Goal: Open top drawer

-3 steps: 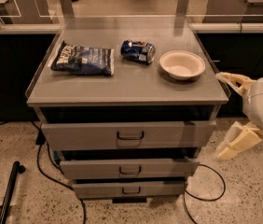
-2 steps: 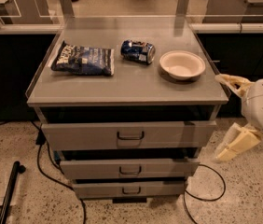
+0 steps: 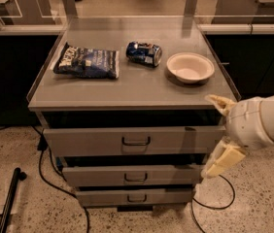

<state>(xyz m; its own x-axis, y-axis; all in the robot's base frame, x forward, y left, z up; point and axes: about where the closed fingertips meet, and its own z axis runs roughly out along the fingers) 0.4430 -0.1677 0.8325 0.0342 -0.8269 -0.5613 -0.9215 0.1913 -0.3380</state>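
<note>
top drawer (image 3: pixel 88 142): middle of the frame, sticking out a little, small dark handle (image 3: pixel 136 141) at its centre | gripper (image 3: pixel 220 132): right side, just beside the drawer's right end, fingers spread wide, holding nothing | on top: chip bag (image 3: pixel 86 61), can (image 3: pixel 144 53), bowl (image 3: pixel 190 67)

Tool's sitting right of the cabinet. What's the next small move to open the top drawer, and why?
Probably slide the tool left to the handle at the centre of the top drawer. The tool hangs open by the drawer's right end, holding nothing, and nothing blocks the handle. The drawer front stands only slightly out.
</note>
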